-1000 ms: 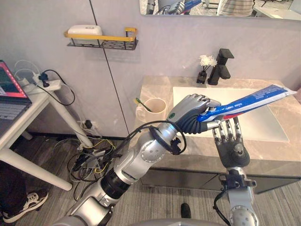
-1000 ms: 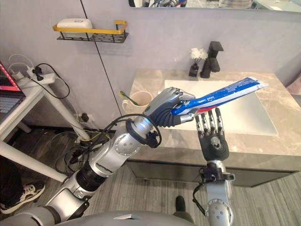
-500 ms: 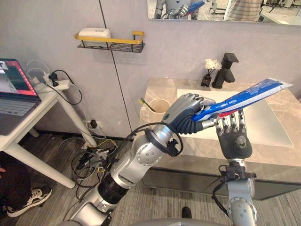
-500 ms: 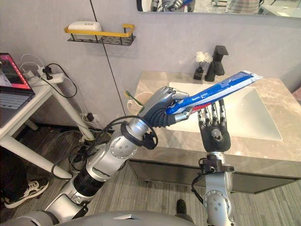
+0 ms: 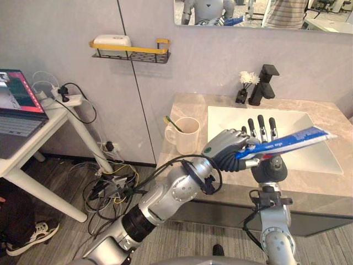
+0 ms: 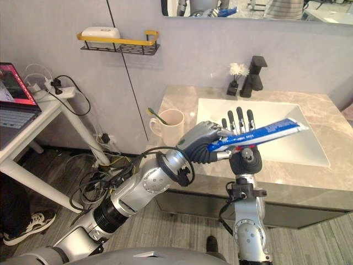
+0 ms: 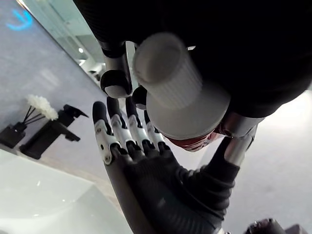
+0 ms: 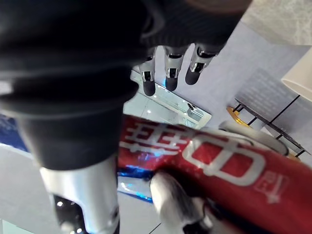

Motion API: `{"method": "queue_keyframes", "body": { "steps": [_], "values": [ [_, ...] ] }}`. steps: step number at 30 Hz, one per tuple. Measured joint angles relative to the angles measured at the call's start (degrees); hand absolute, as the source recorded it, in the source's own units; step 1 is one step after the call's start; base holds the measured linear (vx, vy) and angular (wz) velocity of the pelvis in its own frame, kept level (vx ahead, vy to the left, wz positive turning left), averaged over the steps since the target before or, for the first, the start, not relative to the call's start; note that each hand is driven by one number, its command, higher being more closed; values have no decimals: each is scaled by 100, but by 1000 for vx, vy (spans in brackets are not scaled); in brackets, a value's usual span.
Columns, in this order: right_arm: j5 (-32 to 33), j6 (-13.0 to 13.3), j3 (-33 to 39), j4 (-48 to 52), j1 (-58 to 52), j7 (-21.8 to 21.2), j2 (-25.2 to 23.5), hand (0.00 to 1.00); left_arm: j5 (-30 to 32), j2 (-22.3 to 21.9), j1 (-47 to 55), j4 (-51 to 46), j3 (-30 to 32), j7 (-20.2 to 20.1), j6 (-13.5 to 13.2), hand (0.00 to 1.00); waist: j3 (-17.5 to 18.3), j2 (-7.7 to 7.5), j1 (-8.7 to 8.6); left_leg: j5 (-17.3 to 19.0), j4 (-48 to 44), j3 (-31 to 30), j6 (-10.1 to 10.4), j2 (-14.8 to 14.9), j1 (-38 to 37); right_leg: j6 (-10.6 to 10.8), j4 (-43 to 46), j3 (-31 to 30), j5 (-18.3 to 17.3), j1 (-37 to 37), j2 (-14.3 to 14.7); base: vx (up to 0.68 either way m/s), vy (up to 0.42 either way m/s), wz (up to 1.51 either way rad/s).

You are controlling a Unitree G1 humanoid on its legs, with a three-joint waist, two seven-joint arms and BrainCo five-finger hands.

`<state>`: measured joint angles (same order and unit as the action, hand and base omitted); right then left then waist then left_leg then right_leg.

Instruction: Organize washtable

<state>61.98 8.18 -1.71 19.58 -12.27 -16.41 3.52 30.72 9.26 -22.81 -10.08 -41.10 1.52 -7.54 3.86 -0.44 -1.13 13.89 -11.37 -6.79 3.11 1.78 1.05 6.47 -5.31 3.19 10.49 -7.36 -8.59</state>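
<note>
1. One marble worktop [image 5: 186, 107] runs along the grey wall, and a white sink basin [image 5: 300, 121] is sunk into its right part.
2. Up on the wall to the left hangs a black wire shelf [image 5: 132, 52] with a yellow rail, carrying a white soap box [image 5: 112, 40].
3. Above the front edge of the worktop, the left robot hand [image 5: 227, 150] is clenched around the cap end of the toothpaste tube [image 5: 295, 140].
4. Just behind that grip, the right robot hand [image 6: 246, 160] stands upright with its palm facing the tube and its fingers [image 5: 260, 126] straight and released. Contact with the tube cannot be told.
5. Held in the air, the blue, white and red toothpaste tube slants up to the right over the front of the sink basin. Its white cap [image 7: 178, 87] points toward the left wrist camera.
6. At the left of the basin a cream mug [image 5: 186, 135] stands on the worktop.
7. At the back edge of the basin stands a black faucet [image 5: 263, 84], with a small dark vase of white flowers [image 5: 243, 87] just beside it.
8. Leaning inside the mug is a green toothbrush [image 5: 170, 122].
</note>
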Motion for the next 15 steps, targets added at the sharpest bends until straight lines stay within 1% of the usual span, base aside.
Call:
{"method": "queue_keyframes", "body": {
  "steps": [3,5,15],
  "values": [
    [52,0,-40,-5,-1,-26,0,0,2,-24,-86,97,-120,-2,-5,100,4,-8,4,0,0,-2,0,0,1,4,0,5,2,1,-2,0,0,0],
    [215,2,-59,-5,-1,-49,-1,0,7,-26,-198,171,-183,-21,-4,100,8,-16,-2,0,-1,-5,0,0,4,3,0,8,2,0,-2,0,0,0],
    [214,6,-39,-162,-12,-42,-1,0,7,-153,-220,569,-244,-25,-16,100,33,-59,-3,0,-1,-3,0,0,5,17,0,7,11,-1,-2,0,0,0]
  ]
}}
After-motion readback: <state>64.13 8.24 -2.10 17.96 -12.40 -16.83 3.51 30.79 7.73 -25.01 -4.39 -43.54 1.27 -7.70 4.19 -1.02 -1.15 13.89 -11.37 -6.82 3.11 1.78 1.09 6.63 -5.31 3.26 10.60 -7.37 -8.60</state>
